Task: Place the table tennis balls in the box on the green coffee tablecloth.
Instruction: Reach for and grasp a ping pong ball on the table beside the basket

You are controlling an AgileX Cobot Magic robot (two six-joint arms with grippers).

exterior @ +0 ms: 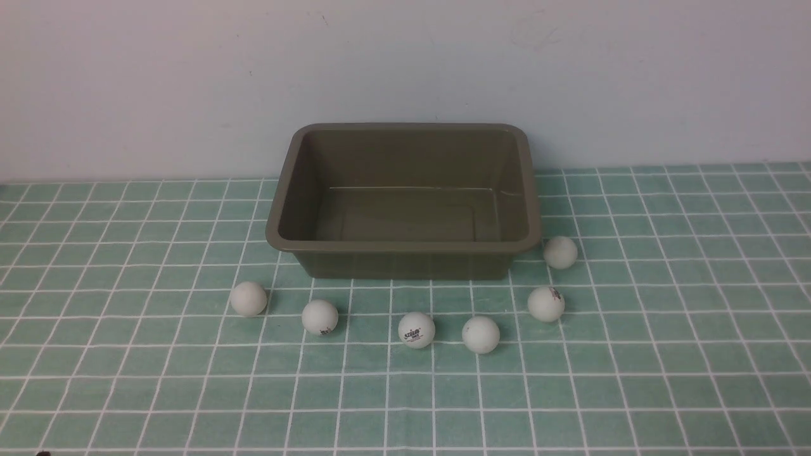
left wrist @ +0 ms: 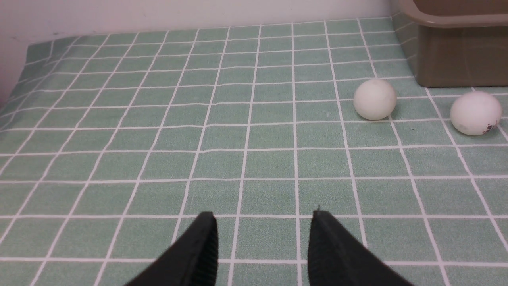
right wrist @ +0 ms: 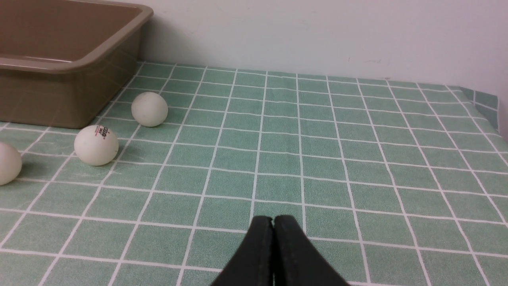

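Front view: six table tennis balls (exterior: 416,329) are being shown lying on the green coffee tablecloth (exterior: 633,380), strung in a loose arc before the near side of the box (exterior: 405,266), which is standing empty close to the pale wall (exterior: 190,76); no arm is being caught here, and no ball is lying inside yet. Left wrist view: the left end effector (left wrist: 262,217) is being held low over bare cloth with its jaws standing apart and nothing between them, while the leftmost ball (left wrist: 374,99) and the second ball (left wrist: 475,113) are lying well ahead, near the box's corner. A slip is being judged likely if one fingertip is brought against a ball first: being round and light, it could be sent rolling into its neighbour or toward the cloth's edge. Right wrist view: the right end effector (right wrist: 273,221) is being held fully closed on nothing, so it would need parting before any pick; the rightmost ball (right wrist: 149,109) is lying just beside the box, where the flared rim may be getting in the way of a descending finger.
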